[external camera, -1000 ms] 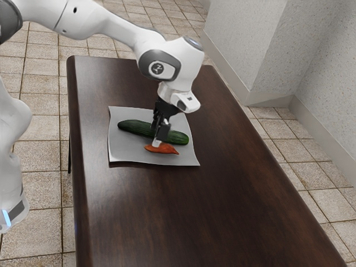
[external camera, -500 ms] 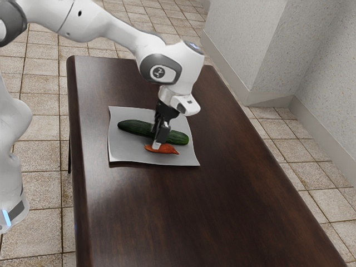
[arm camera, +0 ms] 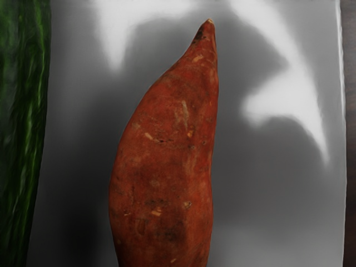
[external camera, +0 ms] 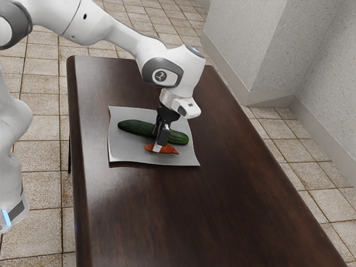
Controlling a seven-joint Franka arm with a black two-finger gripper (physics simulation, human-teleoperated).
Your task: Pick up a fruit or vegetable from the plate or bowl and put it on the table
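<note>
- Exterior view: the black two-part claw (external camera: pixel 159 146) is down at the orange-red, tapering sweet potato (external camera: pixel 170 149), its tip overlapping the vegetable's body. I cannot tell whether the claw is open or gripping.
- Exterior view: the sweet potato lies under the claw, on the pale grey, square plate with wavy edges (external camera: pixel 133 154). The long, dark green, ridged cucumber (external camera: pixel 133 127) lies just beside it, partly behind the claw, on the same plate. The dark brown wooden worktop (external camera: pixel 194 217) spreads out beneath and around the plate.
- Exterior view: I judge the step in hand to be the grasp, with the lift and the placing yet to be done. The next move calls for a firm hold across the sweet potato's narrow width, then a straight rise, so that the cucumber alongside is not nudged.
- Wrist view: the sweet potato runs beneath the claw, its pointed end reaching out ahead and a strip of plate parting it from the cucumber. On its other side, more plate leads to the rim, with the worktop past it.
- Wrist view: once lifted, it should travel well beyond that rim before being lowered, since its tapered end could catch the plate or tip out of a loose hold.
</note>
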